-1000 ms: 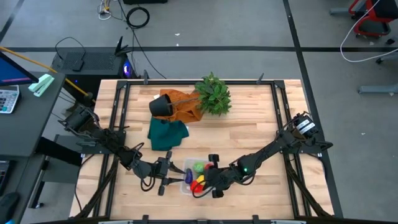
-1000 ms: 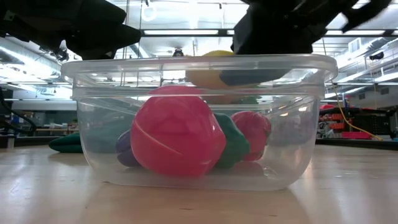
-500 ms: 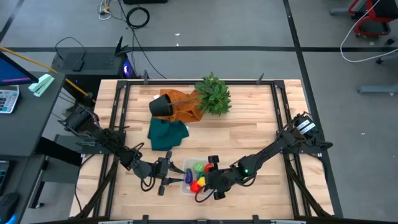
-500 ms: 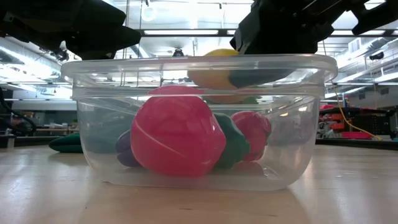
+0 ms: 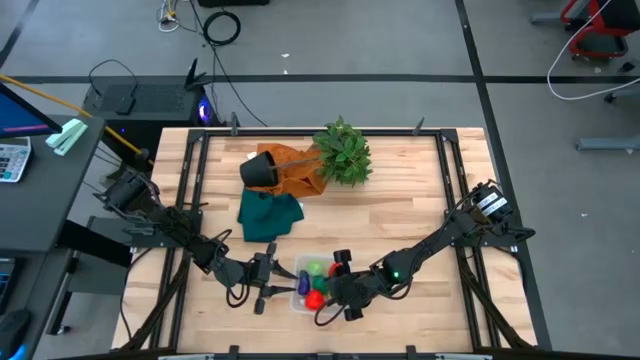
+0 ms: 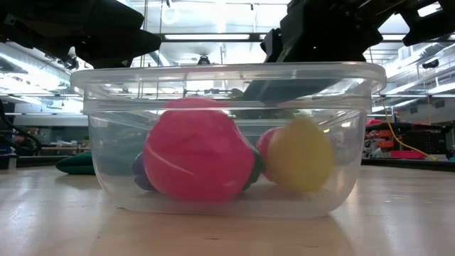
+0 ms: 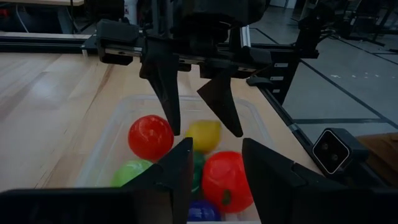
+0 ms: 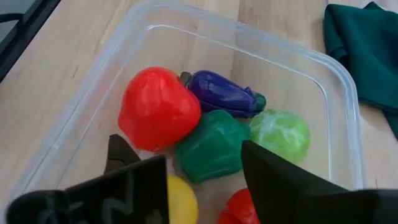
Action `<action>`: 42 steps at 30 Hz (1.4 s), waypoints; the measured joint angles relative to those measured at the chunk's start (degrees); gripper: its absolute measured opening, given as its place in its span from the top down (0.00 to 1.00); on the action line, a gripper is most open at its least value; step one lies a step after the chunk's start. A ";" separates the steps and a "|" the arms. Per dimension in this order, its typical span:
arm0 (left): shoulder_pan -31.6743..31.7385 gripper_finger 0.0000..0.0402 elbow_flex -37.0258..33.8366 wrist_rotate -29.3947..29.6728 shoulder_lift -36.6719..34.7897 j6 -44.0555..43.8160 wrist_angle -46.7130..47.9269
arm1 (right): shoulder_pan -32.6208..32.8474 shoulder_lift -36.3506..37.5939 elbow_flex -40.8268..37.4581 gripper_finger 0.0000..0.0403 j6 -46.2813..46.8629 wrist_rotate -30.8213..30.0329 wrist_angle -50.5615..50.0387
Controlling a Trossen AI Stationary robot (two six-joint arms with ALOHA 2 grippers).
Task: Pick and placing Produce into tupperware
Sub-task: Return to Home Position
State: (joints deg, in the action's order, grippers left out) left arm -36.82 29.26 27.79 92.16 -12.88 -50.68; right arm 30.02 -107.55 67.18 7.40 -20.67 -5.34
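Observation:
The clear tupperware [image 5: 300, 297] sits near the table's near edge, between my two grippers. It holds several produce pieces: a red one [image 8: 158, 109], a purple one [image 8: 224, 92], a dark green one [image 8: 211, 146], a light green one [image 8: 280, 134], a yellow one [image 6: 302, 153] and a second red one [image 7: 227, 177]. The yellow piece lies on the tub's floor, against the red one. My right gripper [image 7: 202, 118] hangs open over the tub, fingers pointing down, empty. My left gripper [image 7: 217, 171] is open at the tub's left end, holding nothing.
A black pot [image 5: 260, 168] lies on an orange cloth [image 5: 298, 170] toward the far edge, with a bushy green plant [image 5: 343, 152] beside it. A dark green cloth [image 5: 270, 213] lies just beyond the tub. Bare wood stretches to the tub's right and far right.
My right gripper has let go of the yellow piece. It was at rim height under the gripper and has fallen onto the tub's floor, beside the red piece. Both arms have stayed nearly in place.

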 joint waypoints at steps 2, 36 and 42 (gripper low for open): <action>-0.01 0.63 0.00 0.00 0.00 0.00 0.00 | 0.00 0.02 -0.02 0.73 -0.11 0.00 0.00; -0.19 0.63 0.00 0.02 0.00 -0.01 0.41 | 3.68 26.15 -0.04 0.85 4.77 -3.45 -20.32; -3.03 0.62 0.00 8.49 0.00 4.96 0.34 | 3.65 27.69 -0.04 0.88 10.78 -5.62 -29.01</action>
State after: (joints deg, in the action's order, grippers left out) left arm -39.85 29.26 36.28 92.16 -7.92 -50.34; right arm 33.67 -79.85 67.13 18.18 -26.29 -34.35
